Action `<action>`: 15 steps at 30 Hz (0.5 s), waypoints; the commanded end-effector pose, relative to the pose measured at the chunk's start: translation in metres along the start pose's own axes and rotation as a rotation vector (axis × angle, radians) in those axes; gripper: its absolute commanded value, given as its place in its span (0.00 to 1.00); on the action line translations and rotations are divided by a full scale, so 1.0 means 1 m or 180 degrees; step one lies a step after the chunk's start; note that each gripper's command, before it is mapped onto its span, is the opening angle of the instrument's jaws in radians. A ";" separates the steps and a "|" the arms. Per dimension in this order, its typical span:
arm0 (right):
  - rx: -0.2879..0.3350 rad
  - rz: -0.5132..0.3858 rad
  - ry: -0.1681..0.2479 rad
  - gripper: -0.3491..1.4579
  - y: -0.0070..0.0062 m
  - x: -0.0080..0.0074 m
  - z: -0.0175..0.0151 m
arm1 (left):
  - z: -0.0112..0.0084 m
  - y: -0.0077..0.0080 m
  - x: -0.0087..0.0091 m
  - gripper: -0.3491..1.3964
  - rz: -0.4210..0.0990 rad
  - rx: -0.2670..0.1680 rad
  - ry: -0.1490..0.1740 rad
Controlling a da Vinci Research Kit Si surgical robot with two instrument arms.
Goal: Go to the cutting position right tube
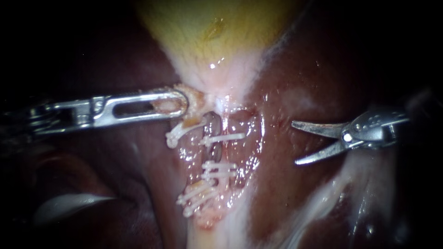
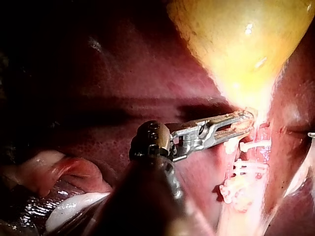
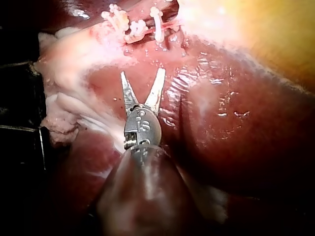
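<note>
Nearest the right wrist camera, the right instrument [image 1: 295, 143] hovers over bare liver [image 1: 286, 83], its end effector spread and holding nothing. The right tube [image 1: 214, 152] lies straight ahead of the tips, well apart and crosswise to them. One clip [image 1: 224, 137] sits toward the gallbladder [image 1: 207, 27] and a pair of clips [image 1: 221, 165] away from it. Farther on, the left instrument [image 1: 182, 103] pinches the gallbladder at its neck.

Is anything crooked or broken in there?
Yes, some white clips sit askew. One clip just below the left instrument, which grips the gallbladder, slants, and so do two lower clips. The middle clips lie level. Nothing looks spilled.
</note>
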 end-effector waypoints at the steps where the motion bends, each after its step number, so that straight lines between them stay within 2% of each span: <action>1: -0.0002 0.0002 -0.0001 0.98 0.0000 0.0000 0.0000 | -0.0001 -0.0001 0.0000 0.00 0.0009 0.0011 -0.0010; 11: -0.0001 0.0021 0.0005 0.98 -0.0003 0.0003 0.0010 | -0.0003 0.0003 -0.0001 0.00 0.0010 0.0003 -0.0015; 15: 0.0055 0.0281 0.0046 0.99 -0.0007 0.0006 0.0026 | -0.0003 0.0003 -0.0001 0.00 0.0010 0.0004 -0.0015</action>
